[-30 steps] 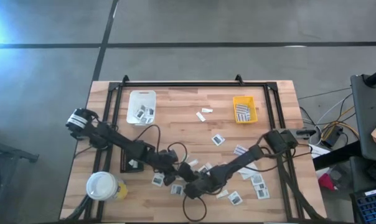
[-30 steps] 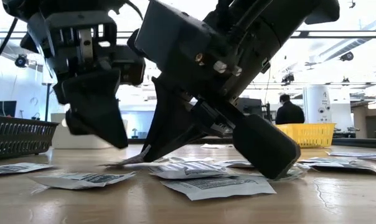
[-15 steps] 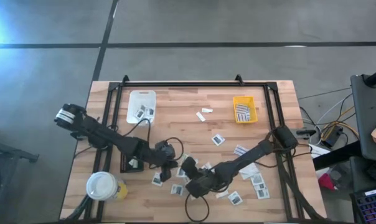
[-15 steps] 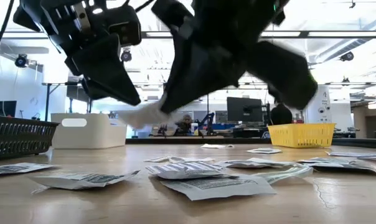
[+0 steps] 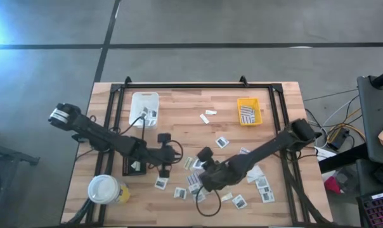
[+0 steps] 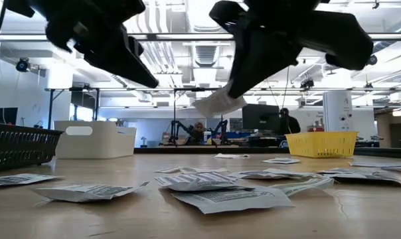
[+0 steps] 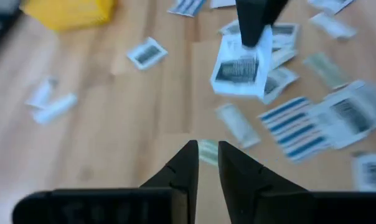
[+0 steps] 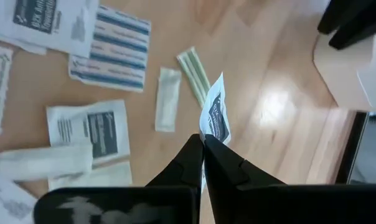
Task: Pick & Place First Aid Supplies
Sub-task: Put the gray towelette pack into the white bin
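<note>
Above the wooden table (image 5: 179, 120), right gripper (image 8: 203, 144) jaws clamp a white packet (image 8: 215, 115).

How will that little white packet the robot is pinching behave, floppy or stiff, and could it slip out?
The packet is probably light and fairly floppy: it hangs by one edge from the right gripper and curves slightly. It looks thin and flat, so it should not roll. Held only at its edge by shut fingers, it might slip or swing if moved fast.

Straight down over the whole table (image 5: 179, 107); level from tabletop height toward the room; close along each wrist's fingers; shared: scattered packets (image 6: 217, 196).
</note>
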Available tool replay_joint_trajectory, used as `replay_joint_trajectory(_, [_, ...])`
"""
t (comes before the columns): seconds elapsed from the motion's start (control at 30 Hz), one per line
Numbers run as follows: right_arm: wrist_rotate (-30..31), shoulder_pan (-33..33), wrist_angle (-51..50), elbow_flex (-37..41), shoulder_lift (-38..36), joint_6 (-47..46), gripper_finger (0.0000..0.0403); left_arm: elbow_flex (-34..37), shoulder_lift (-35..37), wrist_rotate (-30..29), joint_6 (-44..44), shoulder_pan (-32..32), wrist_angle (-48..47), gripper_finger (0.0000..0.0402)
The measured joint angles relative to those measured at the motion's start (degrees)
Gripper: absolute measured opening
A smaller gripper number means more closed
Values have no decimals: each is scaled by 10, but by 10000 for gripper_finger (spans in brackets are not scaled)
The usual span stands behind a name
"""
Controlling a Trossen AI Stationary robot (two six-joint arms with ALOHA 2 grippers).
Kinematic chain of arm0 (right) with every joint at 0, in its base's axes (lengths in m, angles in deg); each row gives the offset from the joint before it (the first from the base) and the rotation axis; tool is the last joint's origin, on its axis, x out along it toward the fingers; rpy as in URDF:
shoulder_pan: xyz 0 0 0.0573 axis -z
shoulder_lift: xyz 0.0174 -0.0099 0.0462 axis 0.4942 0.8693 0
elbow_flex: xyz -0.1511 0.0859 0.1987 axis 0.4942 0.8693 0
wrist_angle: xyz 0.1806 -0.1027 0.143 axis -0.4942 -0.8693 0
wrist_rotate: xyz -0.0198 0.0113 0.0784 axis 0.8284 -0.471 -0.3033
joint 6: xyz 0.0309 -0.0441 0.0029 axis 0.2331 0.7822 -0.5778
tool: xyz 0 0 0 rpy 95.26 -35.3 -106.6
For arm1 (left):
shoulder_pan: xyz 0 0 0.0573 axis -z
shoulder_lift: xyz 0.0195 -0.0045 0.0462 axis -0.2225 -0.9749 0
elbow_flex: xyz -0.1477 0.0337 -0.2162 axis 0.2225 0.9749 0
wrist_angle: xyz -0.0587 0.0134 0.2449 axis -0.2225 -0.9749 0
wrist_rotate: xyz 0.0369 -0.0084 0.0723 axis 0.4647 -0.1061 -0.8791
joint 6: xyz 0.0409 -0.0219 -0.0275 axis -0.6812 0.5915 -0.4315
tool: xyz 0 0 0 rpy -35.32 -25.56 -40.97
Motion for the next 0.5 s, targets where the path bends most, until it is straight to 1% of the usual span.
replay_joint_trajectory(0.13, [-3,14,3,46,-50,-9,8,0,1,-43,-79,-2,2,65])
replay_joint_trajectory(0.2, [-2,24,5,69,-75,-24,8,0,1,-56,-99,-5,1,65])
replay_joint_trajectory(0.3, [-2,35,23,104,-113,-57,8,0,1,-58,-106,-8,4,65])
replay_joint_trajectory(0.43, [-7,38,95,155,-156,-69,8,0,-2,-58,-110,-8,16,65])
replay_joint_trajectory(0.5, [-30,39,152,183,-171,-67,8,0,-2,-58,-109,-8,18,65])
